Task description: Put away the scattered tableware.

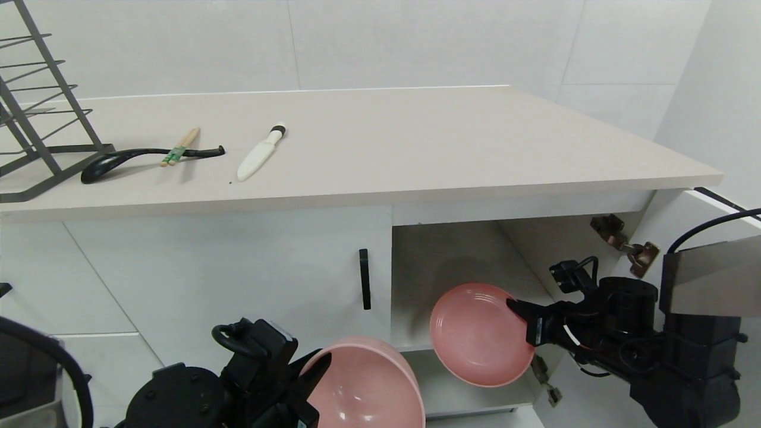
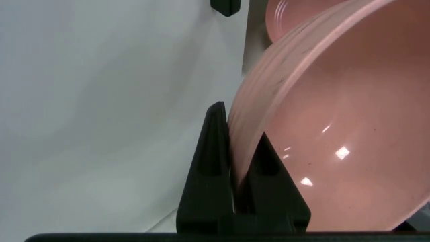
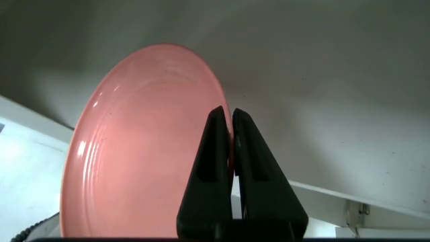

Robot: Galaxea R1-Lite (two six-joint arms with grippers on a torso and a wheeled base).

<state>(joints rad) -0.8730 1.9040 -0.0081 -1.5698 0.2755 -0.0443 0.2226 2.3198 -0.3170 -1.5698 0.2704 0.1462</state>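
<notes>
My left gripper [image 1: 315, 362] is shut on the rim of a pink bowl [image 1: 368, 386], low in front of the closed cabinet door [image 1: 238, 279]. In the left wrist view the bowl [image 2: 342, 128] has its rim pinched between the black fingers [image 2: 215, 154]. My right gripper [image 1: 516, 309] is shut on the edge of a pink plate [image 1: 478, 333], held on edge at the mouth of the open cabinet [image 1: 452, 249]. The right wrist view has the plate [image 3: 141, 134] clamped between the fingers [image 3: 216, 148]. On the counter lie a black ladle [image 1: 142, 157], chopsticks [image 1: 179, 147] and a white knife [image 1: 261, 151].
A dark wire dish rack [image 1: 35, 101] stands at the counter's far left. The cabinet's right door [image 1: 707, 249] hangs open beside my right arm, its hinges [image 1: 624, 244] showing. A black handle [image 1: 364, 279] marks the closed door. The counter's right half [image 1: 475, 137] is bare.
</notes>
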